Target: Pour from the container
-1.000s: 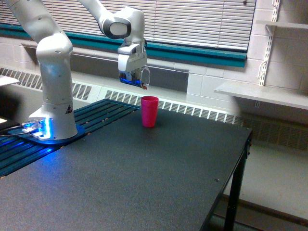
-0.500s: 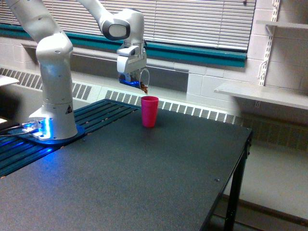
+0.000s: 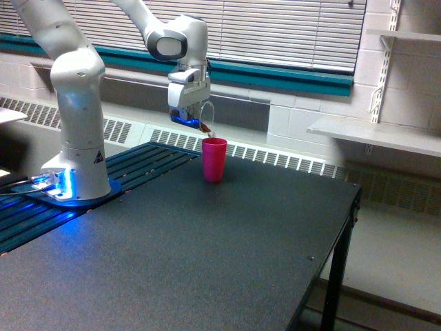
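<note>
Clear plastic is what you are handling: the small transparent cup (image 3: 205, 117), tipped over on its side, sits clamped in the white arm's gripper (image 3: 196, 118), dark brown grains gathered at its lowered lip. It hangs just above the opaque pink plastic cup (image 3: 214, 159), toward that cup's eleven o'clock. You are in the pouring step; next, keep the lip over the pink mouth while tilting further.

Pink cup (image 3: 214, 159) upright on dark table (image 3: 207, 248), closed window blinds (image 3: 275, 31), wall shelf (image 3: 375, 134)
</note>
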Robot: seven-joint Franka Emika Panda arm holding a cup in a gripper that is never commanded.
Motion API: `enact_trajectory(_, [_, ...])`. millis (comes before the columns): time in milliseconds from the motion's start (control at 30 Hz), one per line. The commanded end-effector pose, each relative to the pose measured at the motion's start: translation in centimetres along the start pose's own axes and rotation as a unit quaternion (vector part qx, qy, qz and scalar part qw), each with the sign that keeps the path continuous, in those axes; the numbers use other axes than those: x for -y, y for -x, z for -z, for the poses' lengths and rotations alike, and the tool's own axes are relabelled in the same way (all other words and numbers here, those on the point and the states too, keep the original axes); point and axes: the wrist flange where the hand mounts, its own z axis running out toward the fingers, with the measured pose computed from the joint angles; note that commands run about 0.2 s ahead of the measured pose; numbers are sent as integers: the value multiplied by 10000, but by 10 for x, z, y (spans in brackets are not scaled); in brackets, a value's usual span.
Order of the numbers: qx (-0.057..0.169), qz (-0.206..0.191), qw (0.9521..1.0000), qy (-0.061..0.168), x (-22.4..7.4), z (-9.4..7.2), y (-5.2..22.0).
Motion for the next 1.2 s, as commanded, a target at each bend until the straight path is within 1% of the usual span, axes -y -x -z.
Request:
enact_trajectory(33, [20, 46, 10000, -16, 1, -1, -1])
enact_trajectory(533, [65, 82, 9999, 8, 3, -4, -2])
enact_trajectory(900, [93, 98, 9999, 22, 5, -5, -9])
enact_trajectory(1200, [190, 143, 9997, 42, 6, -6, -11])
